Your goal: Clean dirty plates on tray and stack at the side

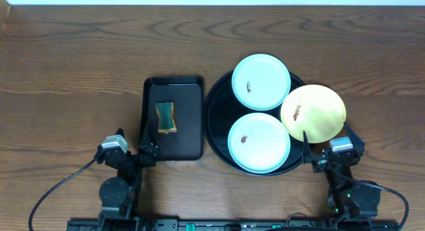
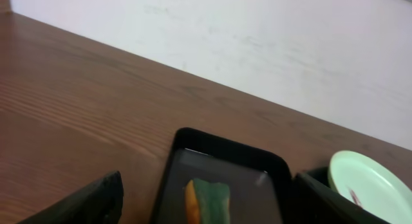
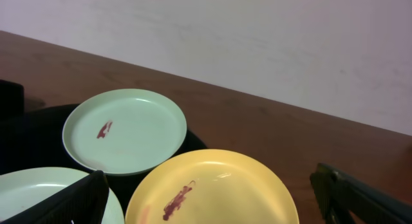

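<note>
On the left of the worktop (image 1: 66,72), the left end effector (image 1: 147,150) is held empty, fingers spread, at the near edge of a small rectangular tray (image 1: 189,135). A sponge (image 1: 166,117) is kept in it, presumably for wiping. Rightward, the round tray (image 1: 216,115) is loaded with two smeared mint plates (image 1: 261,81) and a smeared yellow plate (image 1: 313,113) overhanging its rim. The right end effector (image 1: 312,154) is poised beside that plate, fingers apart and empty. Cleaning is judged not yet begun.
</note>
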`<state>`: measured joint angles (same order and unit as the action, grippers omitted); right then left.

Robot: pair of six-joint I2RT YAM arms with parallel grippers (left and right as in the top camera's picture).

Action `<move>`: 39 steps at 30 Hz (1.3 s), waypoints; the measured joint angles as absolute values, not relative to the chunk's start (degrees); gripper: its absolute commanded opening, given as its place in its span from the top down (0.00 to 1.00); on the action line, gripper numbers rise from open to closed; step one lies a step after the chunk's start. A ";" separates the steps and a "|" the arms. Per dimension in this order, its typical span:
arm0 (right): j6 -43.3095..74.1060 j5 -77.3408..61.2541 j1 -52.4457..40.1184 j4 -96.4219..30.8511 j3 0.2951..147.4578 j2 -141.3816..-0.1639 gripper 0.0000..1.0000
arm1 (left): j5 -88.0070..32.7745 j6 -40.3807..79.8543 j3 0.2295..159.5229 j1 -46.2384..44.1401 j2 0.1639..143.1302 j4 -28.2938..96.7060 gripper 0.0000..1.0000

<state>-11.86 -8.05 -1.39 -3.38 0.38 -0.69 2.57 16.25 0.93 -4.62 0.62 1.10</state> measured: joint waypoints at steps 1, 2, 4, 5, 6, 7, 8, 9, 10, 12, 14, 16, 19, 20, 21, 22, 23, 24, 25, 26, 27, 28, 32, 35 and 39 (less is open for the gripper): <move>-11.86 -8.05 -1.39 -3.38 0.38 -0.69 0.01 | 3.05 16.19 0.99 -4.62 0.64 1.13 0.16; -11.86 -8.05 -1.39 -3.40 0.38 -0.69 0.01 | 3.33 16.08 1.02 -4.62 0.62 1.13 0.16; -11.86 -8.05 -1.39 -3.38 0.38 -0.69 0.01 | 3.55 16.03 1.06 -4.62 0.64 1.15 0.16; -11.86 -8.05 -1.39 -3.38 0.38 -0.69 0.01 | 3.70 16.03 1.06 -4.62 0.64 1.13 0.16; -11.86 -8.05 -1.39 -3.38 0.38 -0.69 0.01 | 4.03 16.03 1.06 -4.62 0.64 0.97 0.16; -11.86 -8.05 -1.39 -3.38 0.38 -0.69 0.01 | 4.34 16.03 1.06 -4.62 0.64 0.82 0.16; -11.88 -8.05 -1.39 -3.38 0.38 -0.69 0.01 | 4.71 16.03 1.06 -4.62 0.64 0.49 0.16; -11.86 -8.05 -1.39 -3.38 0.38 -0.69 0.01 | 4.99 16.03 1.04 -4.62 0.64 0.05 0.16; -11.86 -8.05 -1.39 -3.38 0.38 -0.69 0.01 | 5.10 16.03 0.99 -4.62 0.64 -0.45 0.16; -11.86 -8.05 -1.39 -3.40 0.38 -0.69 0.01 | 4.93 16.03 0.99 -4.62 0.64 -1.87 0.16; -11.86 -8.05 -1.39 -3.36 0.38 -0.69 0.01 | 4.40 16.05 1.61 -4.62 0.64 -0.86 0.16; -11.86 -8.05 -1.39 -3.38 0.38 -0.71 0.01 | 3.77 16.27 3.68 -4.62 0.78 3.05 0.16; -11.86 -8.05 -1.39 -3.33 0.38 -0.73 0.01 | 3.11 16.91 11.40 -4.62 2.09 11.40 0.16; -11.86 -8.05 -1.39 -3.22 0.38 -0.73 0.01 | 2.92 16.95 14.92 -4.62 3.01 13.78 0.16; -11.86 -8.05 -1.39 -3.09 0.38 -0.73 0.01 | 2.85 17.12 19.31 -4.62 4.40 15.94 0.16; -11.62 -8.14 -1.39 -2.70 0.38 -0.73 0.01 | 2.85 17.17 23.86 -4.62 6.13 18.33 0.16; -11.27 -8.43 -1.39 -2.28 0.38 -0.73 0.01 | 2.81 17.17 27.46 -4.62 7.62 19.70 0.16; -10.59 -9.04 -1.39 -2.22 0.40 -0.73 0.01 | 2.70 17.19 32.01 -4.62 9.65 22.26 0.16; -9.41 -9.91 -1.37 -2.98 0.62 -0.73 0.01 | 2.46 17.02 37.12 -4.62 12.21 25.08 0.16; -7.81 -10.68 -1.39 -5.08 1.17 -0.75 0.01 | 2.02 16.62 41.47 -4.62 14.55 27.53 0.16; -6.76 -11.00 -1.39 -6.22 1.61 -0.89 0.01 | 1.80 16.25 45.98 -4.62 17.19 30.52 0.16; -5.10 -11.27 -1.39 -9.45 3.29 -1.13 0.01 | 1.54 15.88 50.83 -4.62 20.34 34.11 0.16; -1.63 -11.60 -1.37 -20.01 14.74 -5.69 0.01 | 1.15 14.50 66.43 -4.62 32.93 46.83 0.16; -0.38 -11.81 -1.37 -27.66 28.93 -14.28 0.01 | -0.45 14.04 74.91 -4.62 43.00 55.07 0.16; 0.08 -12.19 -1.37 -41.63 47.94 -29.76 0.01 | -4.75 13.54 77.89 -4.62 52.97 58.48 0.16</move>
